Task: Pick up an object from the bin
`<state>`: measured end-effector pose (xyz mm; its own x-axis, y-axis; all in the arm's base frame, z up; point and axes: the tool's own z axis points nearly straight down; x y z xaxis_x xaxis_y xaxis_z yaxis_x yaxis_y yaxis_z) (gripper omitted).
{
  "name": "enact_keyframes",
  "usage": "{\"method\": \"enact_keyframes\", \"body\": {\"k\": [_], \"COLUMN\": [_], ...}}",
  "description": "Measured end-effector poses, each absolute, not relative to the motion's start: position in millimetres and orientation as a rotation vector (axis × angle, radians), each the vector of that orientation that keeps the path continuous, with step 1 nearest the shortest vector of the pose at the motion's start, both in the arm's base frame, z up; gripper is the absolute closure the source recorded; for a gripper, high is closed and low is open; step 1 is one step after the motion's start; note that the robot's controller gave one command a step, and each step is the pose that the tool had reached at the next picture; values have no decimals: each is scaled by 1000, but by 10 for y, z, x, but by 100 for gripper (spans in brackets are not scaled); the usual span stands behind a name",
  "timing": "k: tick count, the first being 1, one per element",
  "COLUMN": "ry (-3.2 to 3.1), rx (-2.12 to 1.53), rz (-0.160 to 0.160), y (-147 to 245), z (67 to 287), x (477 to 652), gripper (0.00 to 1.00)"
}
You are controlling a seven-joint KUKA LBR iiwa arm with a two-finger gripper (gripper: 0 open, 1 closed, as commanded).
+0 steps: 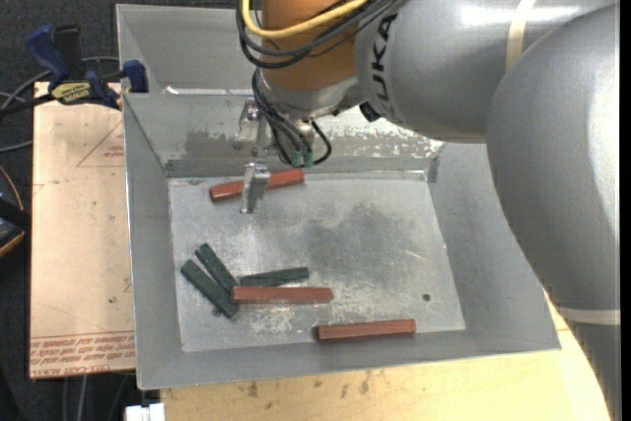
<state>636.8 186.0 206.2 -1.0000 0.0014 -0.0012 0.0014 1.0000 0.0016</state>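
The jaws hang low at the far edge of the bin (148, 242) floor, right at a red-brown stick (284, 179) lying flat there. Whether they stand wide or narrow I cannot tell. Nothing looks lifted yet, so gripping and raising remain. Dark green sticks (209, 288) and two other red-brown sticks (283, 294) lie near the front edge.
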Motion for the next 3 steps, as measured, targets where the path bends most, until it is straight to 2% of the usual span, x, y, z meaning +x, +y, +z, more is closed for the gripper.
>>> {"method": "enact_keyframes", "body": {"k": [1, 2, 3], "ry": [3140, 3132, 3122], "rx": [2, -51, -61], "rz": [3, 5, 12], "y": [1860, 1810, 1817], "z": [2062, 1568, 787], "x": [6368, 6464, 6438], "gripper": [0, 0, 100]}}
